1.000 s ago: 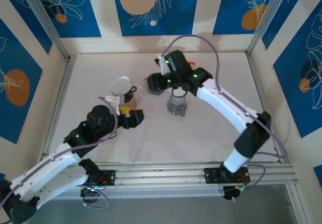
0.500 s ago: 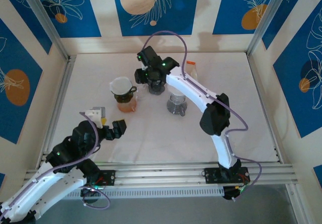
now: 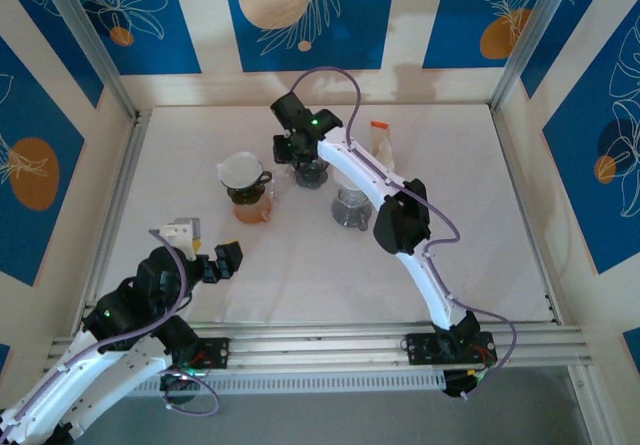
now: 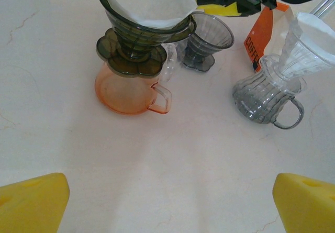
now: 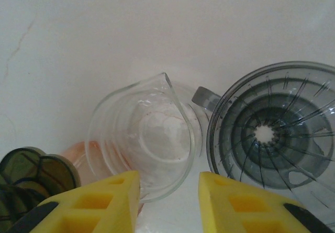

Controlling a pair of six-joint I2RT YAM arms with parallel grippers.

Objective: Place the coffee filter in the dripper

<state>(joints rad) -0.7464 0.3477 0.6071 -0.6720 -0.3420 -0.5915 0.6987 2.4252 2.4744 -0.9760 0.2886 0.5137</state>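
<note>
Yellow pads of the right claw [image 5: 168,188] stand a little apart, pinching nothing, low over a clear glass jug [image 5: 141,139]. At 3 o'clock sits an empty grey dripper [image 5: 272,139]. At 8 o'clock stands the green dripper [image 5: 31,175], the white filter [image 4: 149,2] already cupped inside it. The left claw [image 4: 171,186] is spread wide, far back, likely to leave room.

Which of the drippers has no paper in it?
The grey dripper beside the clear glass jug. It's bare inside; the green dripper holds white paper.

Overhead and wrist views sharing grey dripper [image 5: 246,118]
</note>
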